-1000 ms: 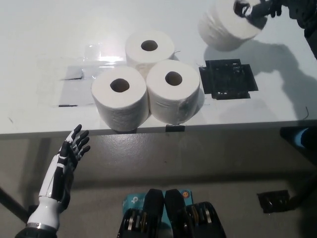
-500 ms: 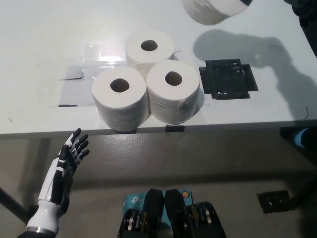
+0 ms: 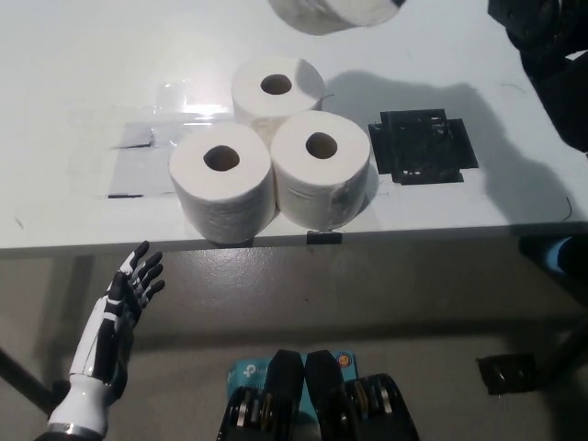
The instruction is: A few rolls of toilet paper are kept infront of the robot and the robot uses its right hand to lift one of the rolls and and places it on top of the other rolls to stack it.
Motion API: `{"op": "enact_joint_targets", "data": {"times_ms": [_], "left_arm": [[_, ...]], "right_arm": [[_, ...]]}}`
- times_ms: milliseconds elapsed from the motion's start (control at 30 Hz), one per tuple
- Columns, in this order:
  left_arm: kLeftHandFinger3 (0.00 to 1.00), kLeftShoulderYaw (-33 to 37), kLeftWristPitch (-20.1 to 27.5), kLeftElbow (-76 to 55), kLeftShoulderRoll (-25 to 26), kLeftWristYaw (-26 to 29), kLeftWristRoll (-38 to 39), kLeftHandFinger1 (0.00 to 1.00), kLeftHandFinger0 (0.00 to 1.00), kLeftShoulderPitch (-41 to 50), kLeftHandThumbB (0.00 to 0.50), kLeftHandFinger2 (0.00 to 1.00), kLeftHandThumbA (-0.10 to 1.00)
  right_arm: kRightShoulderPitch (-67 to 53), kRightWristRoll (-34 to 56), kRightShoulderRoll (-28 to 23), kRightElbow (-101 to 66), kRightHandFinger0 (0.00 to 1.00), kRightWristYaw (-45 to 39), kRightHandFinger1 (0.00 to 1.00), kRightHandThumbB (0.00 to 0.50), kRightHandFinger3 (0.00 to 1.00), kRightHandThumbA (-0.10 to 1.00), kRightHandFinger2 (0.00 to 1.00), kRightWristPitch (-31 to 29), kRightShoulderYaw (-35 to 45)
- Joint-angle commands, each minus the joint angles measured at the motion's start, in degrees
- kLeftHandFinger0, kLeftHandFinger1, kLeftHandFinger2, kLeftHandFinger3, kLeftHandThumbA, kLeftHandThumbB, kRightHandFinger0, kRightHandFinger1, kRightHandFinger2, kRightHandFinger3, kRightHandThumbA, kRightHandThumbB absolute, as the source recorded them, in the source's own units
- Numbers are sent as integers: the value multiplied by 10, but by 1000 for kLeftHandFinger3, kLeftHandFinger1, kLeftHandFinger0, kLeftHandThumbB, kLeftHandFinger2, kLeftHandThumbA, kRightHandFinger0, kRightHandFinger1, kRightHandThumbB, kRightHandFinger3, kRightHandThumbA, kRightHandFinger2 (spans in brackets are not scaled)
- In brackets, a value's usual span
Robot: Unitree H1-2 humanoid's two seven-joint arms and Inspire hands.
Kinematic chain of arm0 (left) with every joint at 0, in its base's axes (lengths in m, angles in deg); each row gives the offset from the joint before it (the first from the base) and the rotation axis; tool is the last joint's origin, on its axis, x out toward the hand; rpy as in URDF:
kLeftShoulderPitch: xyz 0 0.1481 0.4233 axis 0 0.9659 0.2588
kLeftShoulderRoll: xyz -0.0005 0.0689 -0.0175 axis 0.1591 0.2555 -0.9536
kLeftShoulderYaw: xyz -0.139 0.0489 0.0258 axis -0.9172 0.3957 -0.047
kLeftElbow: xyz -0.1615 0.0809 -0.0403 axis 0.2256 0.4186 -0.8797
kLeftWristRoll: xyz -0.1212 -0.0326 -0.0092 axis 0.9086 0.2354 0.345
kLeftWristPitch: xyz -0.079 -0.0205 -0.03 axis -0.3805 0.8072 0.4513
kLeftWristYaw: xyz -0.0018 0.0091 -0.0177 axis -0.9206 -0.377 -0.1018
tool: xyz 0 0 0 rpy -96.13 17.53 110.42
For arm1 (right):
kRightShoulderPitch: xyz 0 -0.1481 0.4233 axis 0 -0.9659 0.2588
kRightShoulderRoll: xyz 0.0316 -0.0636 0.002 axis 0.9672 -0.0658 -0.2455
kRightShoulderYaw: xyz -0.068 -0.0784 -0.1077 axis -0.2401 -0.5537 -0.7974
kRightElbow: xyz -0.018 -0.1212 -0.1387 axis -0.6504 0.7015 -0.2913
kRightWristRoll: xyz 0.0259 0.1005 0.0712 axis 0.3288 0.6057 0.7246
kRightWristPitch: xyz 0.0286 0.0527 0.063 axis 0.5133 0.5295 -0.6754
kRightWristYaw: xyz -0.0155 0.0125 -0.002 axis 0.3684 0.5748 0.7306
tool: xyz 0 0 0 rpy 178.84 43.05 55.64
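Three white toilet paper rolls stand upright in a tight cluster on the white table (image 3: pixel 73 55): one at the back (image 3: pixel 276 87), one front left (image 3: pixel 222 179), one front right (image 3: pixel 322 170). A fourth roll (image 3: pixel 331 13) hangs in the air above and behind the cluster, cut off by the picture's top edge. My black right arm (image 3: pixel 547 55) comes in at the top right. Its hand lies past the top edge, so its grip on the lifted roll is hidden. My white left hand (image 3: pixel 129 294) rests open below the table's front edge at the lower left.
A black rectangular inset (image 3: pixel 423 147) lies in the table just right of the cluster. A clear taped sheet (image 3: pixel 138 147) lies to the left. A small black clip (image 3: pixel 323 237) sits on the table's front edge (image 3: pixel 459 230). Floor shows below.
The lifted roll has travelled left and farther up, from the top right to above the back roll, and its shadow followed. My left hand dropped slightly.
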Motion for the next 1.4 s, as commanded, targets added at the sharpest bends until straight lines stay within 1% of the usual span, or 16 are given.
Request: {"op": "enact_joint_targets", "data": {"times_ms": [0, 100, 133, 167, 233, 367, 500, 633, 733, 800, 900, 1033, 1067, 1133, 1200, 1367], "left_arm": [[1000, -2, 16, -18, 11, -12, 4, 1000, 1000, -4, 345, 1000, 1000], [1000, -1, 18, -18, 11, -10, -2, 1000, 1000, -4, 350, 1000, 1000], [1000, -2, 13, -21, 12, -11, 0, 1000, 1000, -3, 350, 1000, 1000], [1000, -3, 9, -21, 11, -11, 3, 1000, 1000, -3, 352, 1000, 1000], [1000, -1, 7, -23, 11, -12, 3, 1000, 1000, -1, 347, 1000, 1000], [1000, -3, 3, -24, 12, -12, 5, 1000, 1000, -4, 392, 1000, 1000], [1000, -2, 6, -26, 10, -11, 5, 1000, 1000, -3, 385, 1000, 1000], [1000, -1, 8, -25, 12, -13, 5, 1000, 1000, -3, 347, 1000, 1000], [1000, 0, 8, -24, 11, -12, 2, 1000, 1000, -4, 351, 1000, 1000], [1000, -1, 8, -23, 12, -12, 3, 1000, 1000, -8, 358, 1000, 1000], [1000, 1, 7, -22, 11, -13, 3, 1000, 1000, -9, 367, 1000, 1000], [1000, 0, 4, -25, 10, -15, 7, 1000, 1000, -11, 351, 1000, 1000], [1000, -1, 2, -25, 10, -14, 4, 1000, 1000, -11, 355, 1000, 1000], [1000, 0, 2, -25, 11, -16, 2, 1000, 1000, -12, 369, 1000, 1000], [1000, -2, -1, -25, 13, -16, 3, 1000, 1000, -14, 386, 1000, 1000], [1000, -1, -4, -26, 14, -17, 2, 1000, 1000, -17, 364, 1000, 1000]], "right_arm": [[34, -10, 0, -44, 0, -43, 0, 258, 0, 365, 0, 33, -5], [34, -17, 3, -49, 0, -53, 0, 271, 3, 379, 0, 29, -16], [34, -22, 4, -51, 0, -60, 0, 277, 92, 368, 0, 32, -24], [33, -24, 7, -47, 0, -60, 0, 279, 111, 363, 0, 24, -30], [26, -25, 6, -46, 0, -64, 0, 273, 90, 367, 0, 16, -39], [26, -27, 14, -30, 0, -70, 0, 281, 143, 325, 0, 3, -59], [27, -40, 21, -11, 0, -78, 0, 295, 298, 312, 0, 3, -84], [27, -39, 26, 8, 0, -83, 0, 296, 234, 322, 0, -6, -96], [30, -46, 32, 16, 0, -95, 0, 299, 412, 337, 31, -2, -108], [35, -49, 35, 26, 0, -95, 0, 298, 439, 347, 78, -5, -113], [33, -47, 41, 36, 0, -95, 0, 300, 419, 334, 15, -20, -117], [34, -52, 51, 50, 0, -98, 0, 309, 698, 337, 15, -24, -127], [35, -53, 52, 52, 0, -99, 0, 309, 705, 338, 17, -25, -128], [38, -62, 57, 59, 3, -100, 23, 312, 690, 352, 138, -26, -136], [42, -61, 62, 73, 0, -100, 7, 315, 605, 335, 149, -32, -137], [56, -65, 68, 92, 0, -117, 4, 321, 639, 396, 183, -27, -141]]}}
